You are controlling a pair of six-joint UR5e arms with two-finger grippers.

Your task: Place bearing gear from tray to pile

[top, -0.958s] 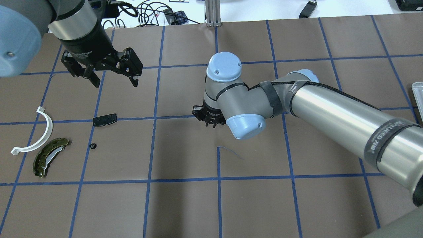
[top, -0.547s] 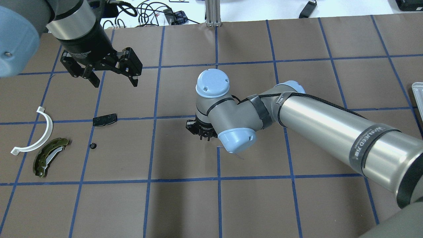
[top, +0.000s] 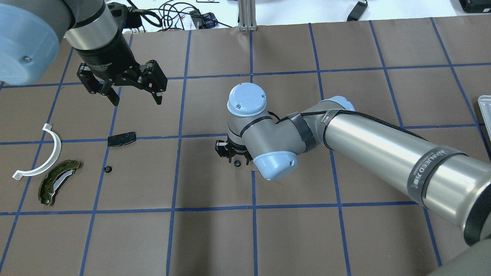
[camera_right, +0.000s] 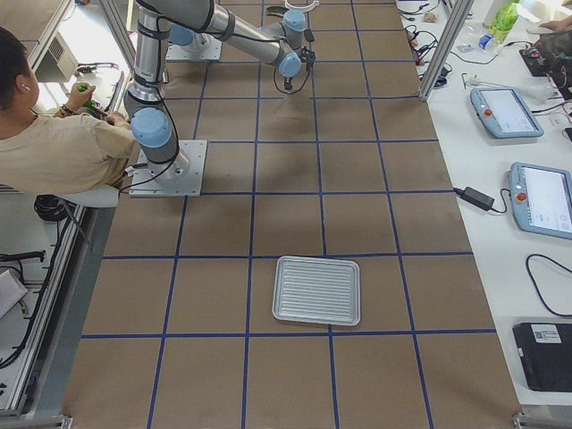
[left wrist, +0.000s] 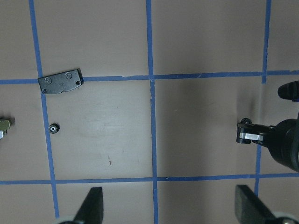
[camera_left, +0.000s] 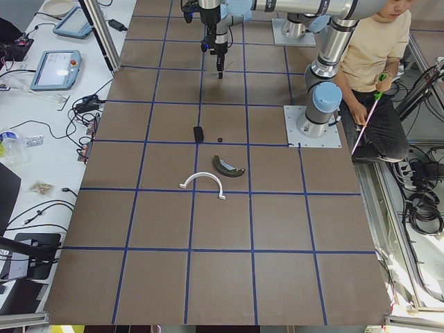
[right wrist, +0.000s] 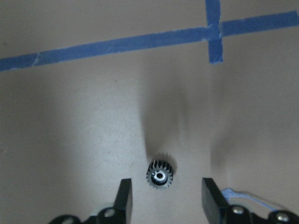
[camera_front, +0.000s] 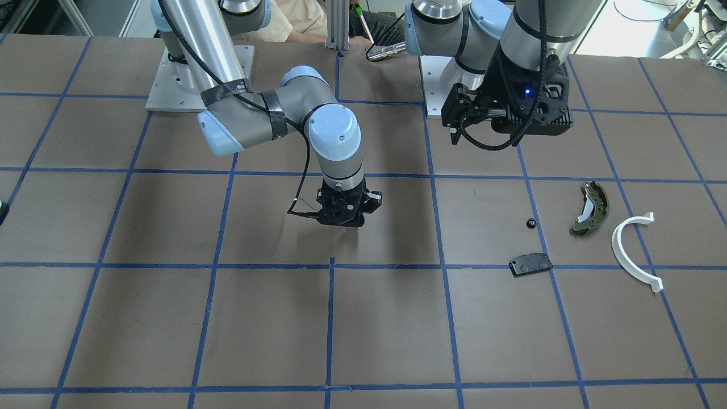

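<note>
The bearing gear, small, black and toothed, lies flat on the brown table between the open fingers of my right gripper. In the overhead view the gear shows just below the right gripper, near the table's middle. The pile lies at the left: black pad, tiny black round piece, olive-green brake shoe and white half-ring. My left gripper hangs open and empty above the table, behind the pad.
The ribbed metal tray lies far to the robot's right; only its edge shows in the overhead view. The right arm's forearm stretches across the right half of the table. Cables and devices lie beyond the far edge.
The right gripper moved left and toward the robot, and is now low. The gear now shows on the table by its fingers. The left gripper barely moved.
</note>
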